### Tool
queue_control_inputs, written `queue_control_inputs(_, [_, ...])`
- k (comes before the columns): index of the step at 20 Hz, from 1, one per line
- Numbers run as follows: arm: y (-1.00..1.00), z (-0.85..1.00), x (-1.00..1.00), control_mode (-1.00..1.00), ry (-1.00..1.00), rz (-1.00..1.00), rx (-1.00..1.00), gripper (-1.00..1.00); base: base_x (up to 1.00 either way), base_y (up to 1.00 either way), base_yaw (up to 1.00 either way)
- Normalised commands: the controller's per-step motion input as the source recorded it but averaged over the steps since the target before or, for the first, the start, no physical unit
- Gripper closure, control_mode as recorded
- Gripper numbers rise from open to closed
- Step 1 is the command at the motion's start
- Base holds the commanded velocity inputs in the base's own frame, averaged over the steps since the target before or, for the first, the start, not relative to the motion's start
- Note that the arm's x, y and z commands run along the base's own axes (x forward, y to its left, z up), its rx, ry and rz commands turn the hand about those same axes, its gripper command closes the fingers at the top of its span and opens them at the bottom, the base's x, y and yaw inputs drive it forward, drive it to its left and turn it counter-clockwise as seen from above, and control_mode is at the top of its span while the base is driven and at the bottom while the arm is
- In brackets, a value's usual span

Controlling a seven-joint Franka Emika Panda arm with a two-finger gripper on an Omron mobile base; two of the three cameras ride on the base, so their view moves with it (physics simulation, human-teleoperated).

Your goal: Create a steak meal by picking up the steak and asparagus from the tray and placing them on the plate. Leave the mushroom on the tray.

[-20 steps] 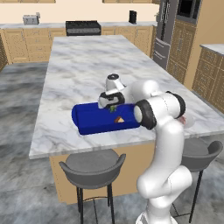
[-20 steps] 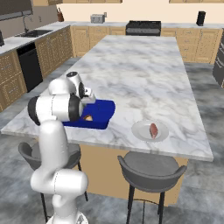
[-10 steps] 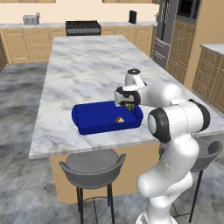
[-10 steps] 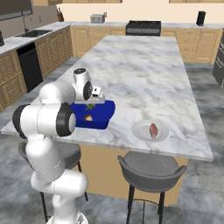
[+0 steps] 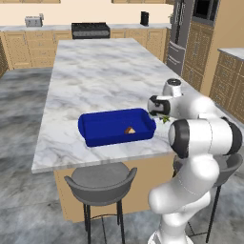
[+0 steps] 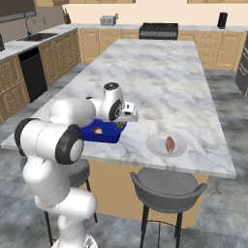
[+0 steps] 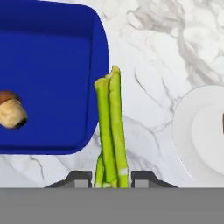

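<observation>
Gripper clamped on the asparagus, stalks rising from between the two finger tips toward 12 o'clock in the hand view. Seen from the right base view, gripper at the end of the tray nearest the plate, with a bit of green just under it.

In the hand view: tray at 10 o'clock, mushroom inside it at 9 o'clock, rim of the plate at 3 o'clock. Asparagus over bare marble counter, between tray and plate, beside the tray wall and apart from the plate.

In the right base view: plate at about 4 o'clock from the gripper, with the steak already lying on it, a little off centre. So probably the carrying step in hand, with the steak part done and only the asparagus left.

To do it well:
- Keep the grip firm; thin stalks held near the middle, likely to swing or slip.
- Carry toward 3 o'clock of the hand view until the whole length of the stalks is over the plate, not only the held part.
- Aim for the bare part of the plate beside the steak.
- Lower close to the plate before releasing, so nothing rolls off the rim.
- Leave the mushroom untouched in the tray.
</observation>
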Motion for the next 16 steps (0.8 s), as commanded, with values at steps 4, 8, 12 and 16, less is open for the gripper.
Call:
queue_control_inputs(4, [-1.0, 0.0, 0.0, -1.0, 0.01, 0.02, 0.0, 1.0, 0.0, 0.0, 0.0])
queue_control_inputs(8, [-1.0, -0.14, 0.0, -1.0, 0.04, 0.04, 0.0, 1.0, 0.0, 0.0, 0.0])
queue_control_inputs(12, [-0.79, -0.36, 0.0, -1.0, 0.05, 0.1, 0.0, 1.0, 0.0, 0.0, 0.0])
queue_control_inputs(16, [-0.5, -0.35, 0.13, -1.0, 0.04, 0.15, 0.0, 1.0, 0.0, 0.0, 0.0])
